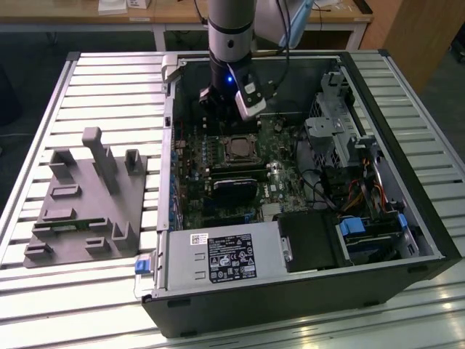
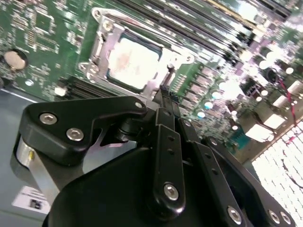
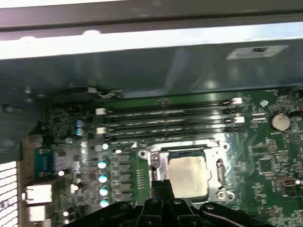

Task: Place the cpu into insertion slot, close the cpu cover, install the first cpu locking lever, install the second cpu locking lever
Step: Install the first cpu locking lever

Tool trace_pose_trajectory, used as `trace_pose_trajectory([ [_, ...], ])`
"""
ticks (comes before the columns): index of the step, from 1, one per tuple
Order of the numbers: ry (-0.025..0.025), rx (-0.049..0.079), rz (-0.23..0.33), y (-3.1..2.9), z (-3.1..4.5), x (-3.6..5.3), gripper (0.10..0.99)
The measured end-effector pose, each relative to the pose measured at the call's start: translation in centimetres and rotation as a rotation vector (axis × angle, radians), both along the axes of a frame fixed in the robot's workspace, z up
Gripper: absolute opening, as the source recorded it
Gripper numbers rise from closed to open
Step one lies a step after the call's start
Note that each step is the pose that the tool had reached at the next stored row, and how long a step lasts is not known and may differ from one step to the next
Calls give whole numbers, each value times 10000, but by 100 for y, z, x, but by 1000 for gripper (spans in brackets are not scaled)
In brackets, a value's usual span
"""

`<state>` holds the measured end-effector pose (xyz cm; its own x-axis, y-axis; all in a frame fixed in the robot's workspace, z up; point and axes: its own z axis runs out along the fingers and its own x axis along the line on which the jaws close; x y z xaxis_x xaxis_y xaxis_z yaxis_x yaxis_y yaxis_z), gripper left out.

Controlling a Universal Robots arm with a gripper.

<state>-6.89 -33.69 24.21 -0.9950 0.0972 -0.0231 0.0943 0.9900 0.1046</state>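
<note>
The cpu (image 1: pixel 237 149) lies flat in the insertion slot (image 3: pixel 214 189) on the green board, its grey-brown face (image 2: pixel 132 61) bare. The cpu cover (image 2: pixel 101 45), a silver frame, lies down around the chip, which shows through its window (image 3: pixel 188 176). My gripper (image 1: pixel 221 116) hangs inside the case just behind the socket in the exterior view. In both wrist views its two black fingers (image 2: pixel 166 101) are pressed together, and their tips (image 3: pixel 161 185) sit at the edge of the silver frame. I see nothing between them.
The open computer case (image 1: pixel 378 109) lies on a slatted table. A power supply (image 1: pixel 218 258) sits at the front, a drive cage (image 1: pixel 338 123) at the exterior view's right, and a black card (image 1: pixel 234 187) just in front of the socket. A grey fixture (image 1: pixel 80 203) stands outside, left.
</note>
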Motion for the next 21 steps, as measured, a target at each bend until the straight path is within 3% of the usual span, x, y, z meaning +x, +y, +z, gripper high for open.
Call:
trace_pose_trajectory([
  [9, -54, 0, -1, 0, 0, -242, 106],
  [14, -58, 32, 1, -1, 0, -279, 106],
  [17, -58, 212, -2, -2, 0, -287, 106],
  [21, -58, 656, 0, -2, -1, -310, 106],
])
